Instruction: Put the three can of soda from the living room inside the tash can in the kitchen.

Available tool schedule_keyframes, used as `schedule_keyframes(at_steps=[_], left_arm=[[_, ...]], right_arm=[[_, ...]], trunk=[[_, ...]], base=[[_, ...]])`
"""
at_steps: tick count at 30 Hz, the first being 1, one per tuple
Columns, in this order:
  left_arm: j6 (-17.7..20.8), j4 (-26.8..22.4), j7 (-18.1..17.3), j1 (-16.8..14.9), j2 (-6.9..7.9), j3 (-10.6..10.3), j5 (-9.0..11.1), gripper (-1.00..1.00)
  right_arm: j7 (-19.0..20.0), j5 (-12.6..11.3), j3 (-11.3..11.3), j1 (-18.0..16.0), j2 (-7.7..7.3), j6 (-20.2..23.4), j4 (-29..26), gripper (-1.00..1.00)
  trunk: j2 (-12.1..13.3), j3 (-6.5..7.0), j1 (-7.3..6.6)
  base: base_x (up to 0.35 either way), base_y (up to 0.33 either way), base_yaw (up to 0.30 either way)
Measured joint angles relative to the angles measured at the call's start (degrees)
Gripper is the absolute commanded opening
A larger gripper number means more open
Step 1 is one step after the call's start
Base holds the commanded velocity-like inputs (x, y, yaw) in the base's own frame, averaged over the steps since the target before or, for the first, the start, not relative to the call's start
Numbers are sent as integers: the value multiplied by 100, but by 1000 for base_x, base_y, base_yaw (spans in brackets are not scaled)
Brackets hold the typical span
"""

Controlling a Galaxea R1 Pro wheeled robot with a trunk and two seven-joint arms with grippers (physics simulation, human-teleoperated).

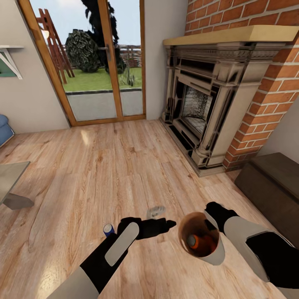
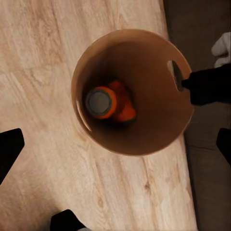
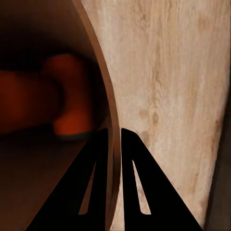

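Note:
My right gripper (image 1: pixel 212 216) is shut on the rim of the tash can (image 1: pixel 216 253) and holds it tilted above the wood floor. In the right wrist view its fingers (image 3: pixel 98 183) pinch the thin wall (image 3: pixel 111 110). An orange can of soda (image 1: pixel 193 241) lies inside. The left wrist view looks straight down into the bin (image 2: pixel 159 139), where an orange can (image 2: pixel 101 102) with a grey top rests against another orange one (image 2: pixel 126 103). My left gripper (image 1: pixel 167 225) hovers open beside the bin's mouth with nothing between its fingers. A dark blue can (image 1: pixel 109 229) stands on the floor by my left forearm.
The brick fireplace (image 1: pixel 207 108) is ahead on the right, with a dark low chest (image 1: pixel 274 187) beside my right arm. Glass doors (image 1: pixel 104 62) are at the back. A grey table (image 1: pixel 10 182) pokes in at the left. A small pale shape (image 1: pixel 155 211) lies near my left fingertips.

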Motion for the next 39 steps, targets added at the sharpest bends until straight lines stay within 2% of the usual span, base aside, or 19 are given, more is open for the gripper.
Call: schedule_keyframes(at_steps=[2,8,10,11,13,15,18,20,24,29,34,39], left_arm=[[0,-25,1,0,1,2,0,100],[-5,-4,15,0,-2,23,9,100],[-6,68,64,0,10,47,19,100],[-6,134,93,0,17,54,23,100],[-8,445,193,1,41,69,25,100],[-14,781,261,-2,52,75,21,100],[-33,1125,308,-13,93,80,17,100],[-40,1321,324,-27,164,82,13,100],[-51,1503,324,-50,275,86,22,100],[-57,1557,311,-52,359,89,27,100],[-65,1549,303,-53,452,92,27,100],[-33,1517,284,-52,799,92,13,100]], right_arm=[[9,-90,-114,27,-80,-67,-2,-100],[6,61,49,50,-273,-95,-59,-100],[121,41,-10,53,-309,-98,-83,-100],[210,10,-57,53,-325,-98,-90,-100],[726,10,-90,49,-426,-67,-100,-100],[989,-94,-262,41,-495,-57,-117,-100],[1287,-16,-196,36,-586,-34,-118,-100],[1381,81,-116,28,-619,-29,-120,-100],[1611,70,-113,24,-638,-26,-144,-100],[2048,-32,-222,22,-648,52,-321,-100],[2209,100,-129,30,-651,277,-531,-100],[2275,41,-161,43,-647,373,-692,-100]], trunk=[[0,0,0],[0,0,0],[0,0,0],[0,0,0],[0,0,0],[0,0,0],[0,0,0],[0,0,0],[0,0,0],[0,0,0],[0,0,0],[0,0,0]], base=[[0,0,0],[0,0,0],[0,0,0],[0,0,0],[0,0,0],[0,0,0],[0,0,0],[0,0,0],[0,0,0],[0,0,0],[0,0,0],[0,0,0]])
